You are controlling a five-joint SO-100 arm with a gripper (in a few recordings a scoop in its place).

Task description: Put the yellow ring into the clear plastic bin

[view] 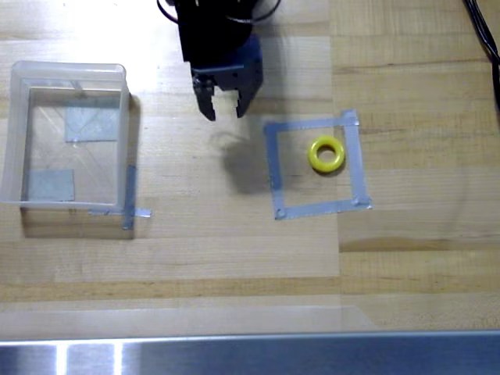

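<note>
Tool (pixel 223 105) apart, holds nothing; clear plastic bin (pixel 16 133) without yellow ring (pixel 326 154).

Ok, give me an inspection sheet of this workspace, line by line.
Surface: wooden table, pale planks, with a metal strip along the bottom edge.
Job's things: yellow ring lies flat inside a grey tape square; clear bin at left holds no ring, grey patches showing through its bottom.
Clutter: nothing seen.
Gripper: gripper open, holding nothing, between bin and ring, nearer the top edge.
Cables: black cable at top right.
Surroundings: nothing seen.
</note>
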